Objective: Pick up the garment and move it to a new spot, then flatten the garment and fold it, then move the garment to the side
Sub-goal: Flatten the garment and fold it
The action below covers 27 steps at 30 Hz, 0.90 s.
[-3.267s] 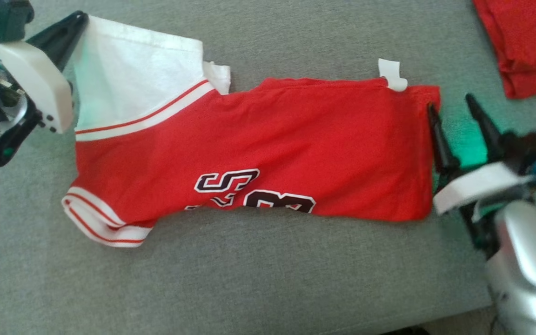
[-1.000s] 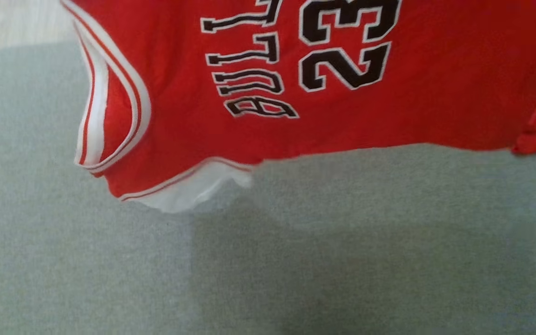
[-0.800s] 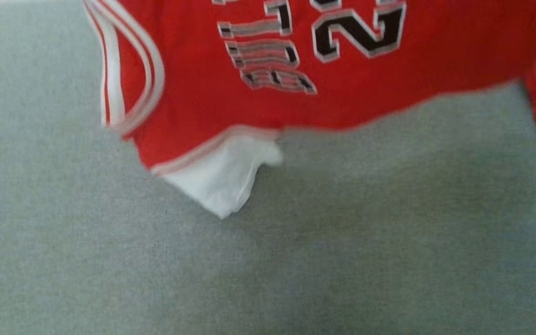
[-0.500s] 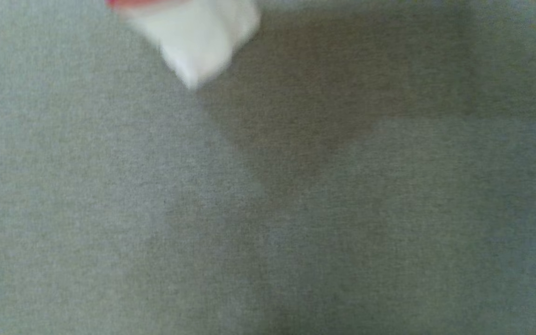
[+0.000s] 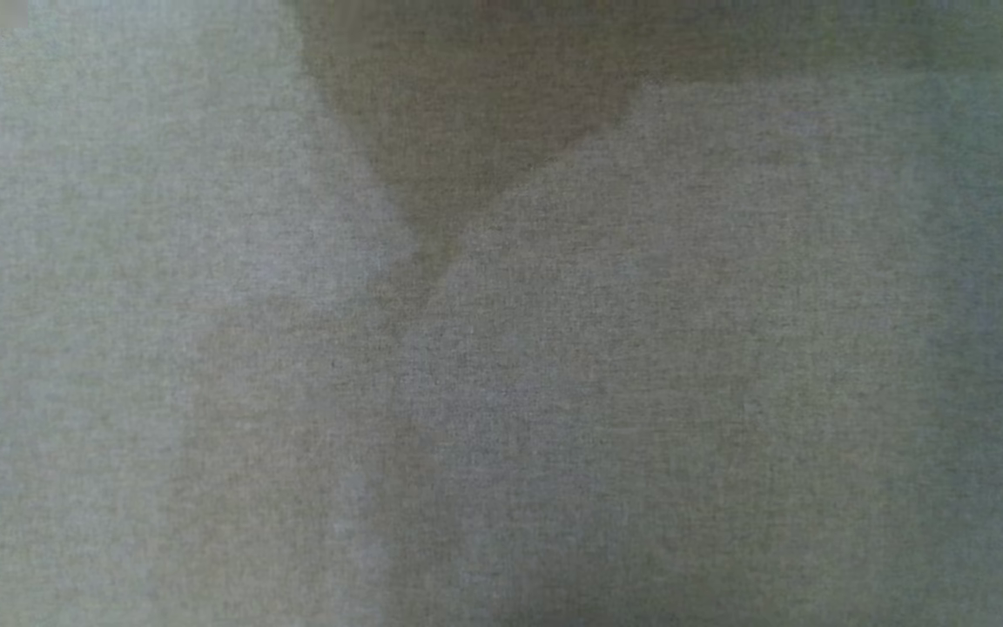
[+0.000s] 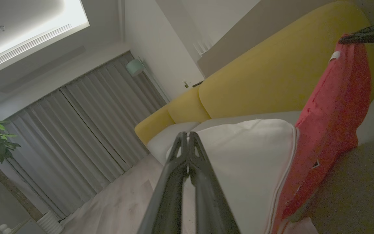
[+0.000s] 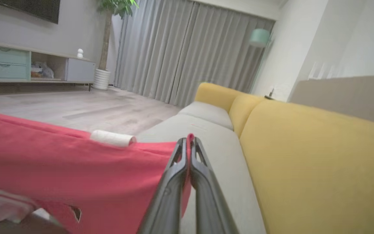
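**While the garment hangs between my claws, the sofa seat waits below**

Since both of my claws are pressed together on cloth, the garment is held up above the sofa and strung between them. My right claw pinches a red corner, a sliver of red showing between its tips; my left claw is closed at the edge of the white panel; I judge it to be pinching that edge, though the bite itself is hidden behind my fingers.

What the coming move turns on is the long axis. It runs from left claw to right claw, roughly across the seat towards the yellow backrest; the white end is on my left, and the red hem with its rolled white tag is on my right; neither arm is nearer, since each holds one end.

Looking down, I see grey seat with a dark shadow on its far part; I take that to lie under the hanging cloth.

I judge this to be the carry to a new spot. Next comes lowering both ends level and well apart, so the cloth lands flat; if one end drops first, the white panel may fold under the red.
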Available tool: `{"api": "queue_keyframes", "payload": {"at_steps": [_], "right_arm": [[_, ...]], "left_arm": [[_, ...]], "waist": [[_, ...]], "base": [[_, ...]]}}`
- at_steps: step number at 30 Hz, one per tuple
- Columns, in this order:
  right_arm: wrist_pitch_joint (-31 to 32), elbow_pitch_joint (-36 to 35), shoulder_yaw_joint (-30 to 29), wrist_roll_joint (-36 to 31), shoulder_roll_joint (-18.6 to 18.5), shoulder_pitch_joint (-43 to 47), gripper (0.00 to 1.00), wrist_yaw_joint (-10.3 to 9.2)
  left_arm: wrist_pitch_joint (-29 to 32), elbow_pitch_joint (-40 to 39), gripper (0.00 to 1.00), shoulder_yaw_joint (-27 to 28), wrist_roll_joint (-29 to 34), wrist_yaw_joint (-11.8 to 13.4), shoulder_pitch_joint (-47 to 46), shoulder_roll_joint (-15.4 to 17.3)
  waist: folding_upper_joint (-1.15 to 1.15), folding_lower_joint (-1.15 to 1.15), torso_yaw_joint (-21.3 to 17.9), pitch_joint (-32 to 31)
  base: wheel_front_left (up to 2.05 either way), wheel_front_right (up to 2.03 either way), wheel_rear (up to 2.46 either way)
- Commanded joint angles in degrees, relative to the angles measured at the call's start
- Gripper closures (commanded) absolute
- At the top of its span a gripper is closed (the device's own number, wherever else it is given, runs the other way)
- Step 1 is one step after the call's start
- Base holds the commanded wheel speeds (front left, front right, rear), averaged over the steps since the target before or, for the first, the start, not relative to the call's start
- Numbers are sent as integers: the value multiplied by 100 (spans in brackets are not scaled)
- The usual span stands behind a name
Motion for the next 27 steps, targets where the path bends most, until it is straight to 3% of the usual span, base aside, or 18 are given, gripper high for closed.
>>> {"api": "queue_keyframes", "payload": {"at_steps": [1, 11, 17, 21, 27], "right_arm": [[-42, -165, -61, 52, 12, 115, 100, -5], [-77, -889, -436, 516, -34, 2690, 100, -5], [-76, -1733, -754, 576, -49, 4409, 100, -5], [85, -2337, -1068, 447, 34, 5234, 100, -5], [434, -3074, -1369, 250, 264, 6047, 100, -5]], "left_arm": [[-20, -200, 100, 375, 25, 93, -3, 383], [-21, -1871, 100, 610, -296, 1006, 3546, 997], [-21, -2621, 100, 635, -662, 1437, 5386, 1090], [-21, -2899, 100, 625, -809, 1560, 6114, 1095], [-21, -3020, 100, 484, -913, 1522, 6610, 1171]], "waist": [[0, 0, -7, -97], [0, 0, -114, -838], [0, 0, -185, -1167], [0, 0, -216, -1234], [0, 0, -227, -1227]], "base": [[0, 0, 0], [0, 0, 0], [0, 0, 0], [0, 0, 0], [0, 0, 0]]}}
